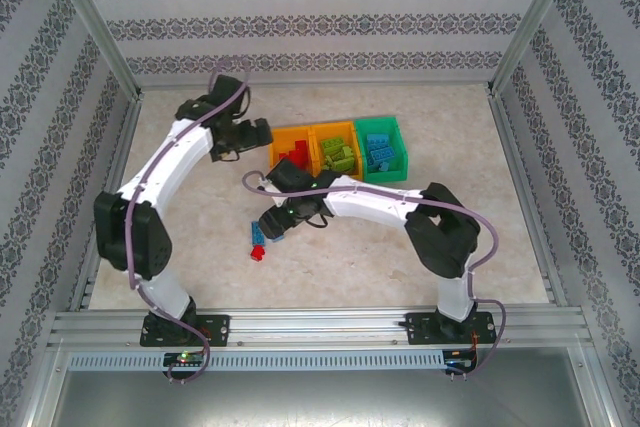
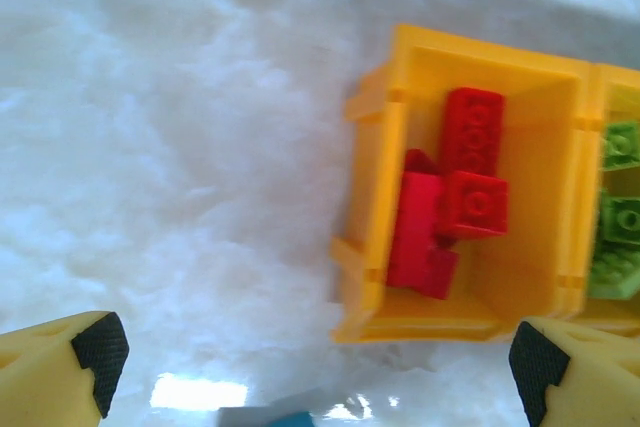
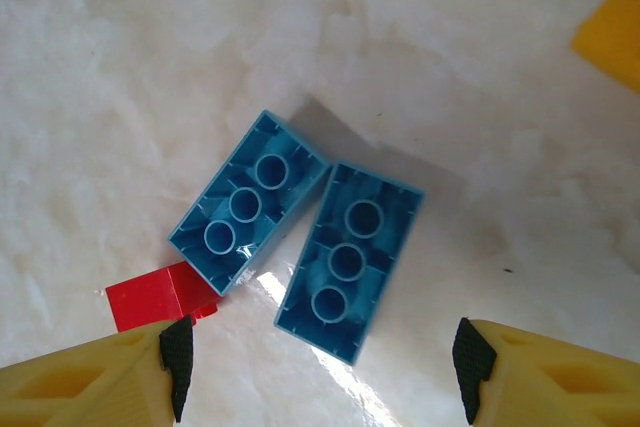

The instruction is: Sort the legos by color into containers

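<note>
Just ahead of the right claw, between its spread fingertips: two blue legos, both studs-down on the bench, hollow undersides up, touching at one corner in a shallow V. A red lego lies beside one finger, tucked against the end of one blue brick. Right claw released, holding nothing. Left claw likewise released, hanging over bare bench, with the orange bin of red legos ahead and off to one side.

Handling, judged: light, rigid, slick plastic. Pinch across the two long side walls, mid-length, one brick at a time. The touching neighbour may get dragged along.

The top view adds the destination, the green bin, well beyond the right claw. The right wrist view adds the tubes inside the bricks' undersides.
</note>
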Robot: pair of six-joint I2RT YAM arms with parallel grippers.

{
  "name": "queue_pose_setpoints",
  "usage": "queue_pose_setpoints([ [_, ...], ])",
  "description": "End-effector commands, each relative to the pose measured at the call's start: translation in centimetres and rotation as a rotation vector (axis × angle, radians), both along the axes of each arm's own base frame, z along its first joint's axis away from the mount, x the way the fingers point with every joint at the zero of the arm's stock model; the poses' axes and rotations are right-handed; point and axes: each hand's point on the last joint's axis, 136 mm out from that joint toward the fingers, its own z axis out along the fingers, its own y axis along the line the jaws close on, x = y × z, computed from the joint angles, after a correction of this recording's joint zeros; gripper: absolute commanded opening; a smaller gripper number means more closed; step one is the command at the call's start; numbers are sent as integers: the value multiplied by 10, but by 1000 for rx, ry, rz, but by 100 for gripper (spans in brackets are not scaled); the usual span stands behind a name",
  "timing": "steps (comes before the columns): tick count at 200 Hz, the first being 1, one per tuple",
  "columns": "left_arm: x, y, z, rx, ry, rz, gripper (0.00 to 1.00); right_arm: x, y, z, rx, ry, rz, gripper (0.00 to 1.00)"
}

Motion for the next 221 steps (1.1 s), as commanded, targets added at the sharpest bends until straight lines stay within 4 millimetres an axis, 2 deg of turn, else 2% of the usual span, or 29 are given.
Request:
queue_pose_setpoints([
  [1, -7, 25, -7, 2, -11, 72, 99, -8, 0, -14, -67, 31, 21, 71],
  [34, -22, 41, -15, -12, 4, 105, 99, -3, -8, -28, -120, 23, -14, 71],
  [94, -29, 41, -22, -44, 17, 113, 100, -3, -18, -50, -188, 42, -30, 64],
  [107, -29, 42, -23, -46, 17, 115, 100, -1, -23, -51, -197, 40, -43, 61],
  [138, -31, 40, -26, -52, 27, 110, 100, 2, -37, -50, -198, 41, -71, 42],
  [150, -32, 40, -27, -51, 31, 110, 100, 1, -45, -49, -205, 37, -72, 40],
  [181, -34, 41, -31, -53, 40, 114, 100, 0, -62, -42, -206, 6, -57, 45],
  [221, -39, 41, -34, -55, 51, 114, 100, 7, -49, -18, -140, -76, 42, 63],
])
